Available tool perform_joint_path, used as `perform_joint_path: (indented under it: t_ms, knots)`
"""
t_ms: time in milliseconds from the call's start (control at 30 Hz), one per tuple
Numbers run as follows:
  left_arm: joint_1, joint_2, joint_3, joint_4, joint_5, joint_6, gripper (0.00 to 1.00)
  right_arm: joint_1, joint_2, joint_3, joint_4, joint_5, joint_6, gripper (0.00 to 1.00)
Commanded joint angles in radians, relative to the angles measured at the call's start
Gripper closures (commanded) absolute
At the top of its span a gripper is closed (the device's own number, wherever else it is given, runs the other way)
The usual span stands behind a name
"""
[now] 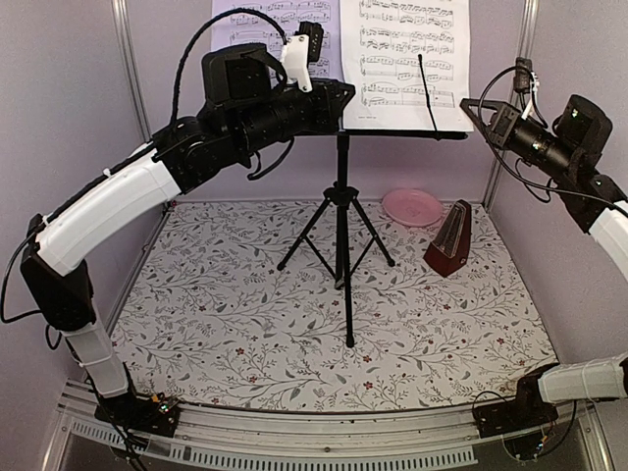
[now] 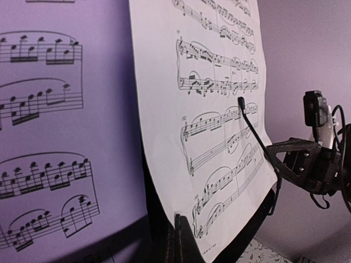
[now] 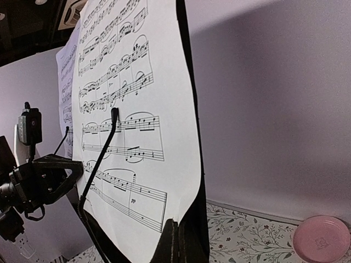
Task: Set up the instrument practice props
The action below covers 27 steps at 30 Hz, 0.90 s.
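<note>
Closest to the left wrist lens, the left white sheet-music page (image 2: 44,137) and the right white sheet-music page (image 2: 219,109) stand upright with their long axes vertical. They are matte paper printed with black staves, leaning on the black perforated-metal music stand desk with tripod legs (image 1: 342,226). A thin black wire retainer (image 1: 428,93) crosses the right page. From above, that page sits between the claws: the left claw (image 1: 343,98) is just beside its 9 o'clock edge and the right claw (image 1: 471,108) just beside its 3 o'clock edge, so either arm looks equally near. Both claws are clenched, and the fingertips show as dark shapes low in each wrist view. The small dark red-brown pyramid metronome (image 1: 449,240), flat-faced and rigid-looking, stands on the floral-patterned surface (image 1: 245,334) at 4 o'clock from the tripod, toward 6 o'clock from the right claw, probably the nearer arm. A glossy pink round plate (image 1: 412,206) lies at its 11 o'clock.
</note>
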Motion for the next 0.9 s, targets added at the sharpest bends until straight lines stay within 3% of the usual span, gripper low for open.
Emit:
perform_joint_path:
  t_ms: [0,433,467,667,867]
  knots:
    - [0.012,0.012,-0.002,0.016,-0.008,0.006,1.00,-0.002,-0.005,-0.022,0.010,0.026,-0.021,1.00]
    - [0.011,0.001,-0.019,0.016,-0.002,0.003,1.00,-0.002,-0.020,-0.038,0.005,0.027,-0.026,1.00]
    - [0.011,-0.001,-0.021,0.016,0.008,0.006,0.97,-0.002,-0.021,-0.037,0.005,0.024,-0.025,0.99]
    - [0.005,-0.058,-0.063,0.031,0.007,0.014,0.66,-0.002,-0.052,-0.013,0.005,0.014,-0.023,0.49]
    - [-0.023,-0.154,-0.169,0.080,0.027,0.047,0.43,-0.001,-0.094,-0.008,-0.005,0.018,-0.021,0.25]
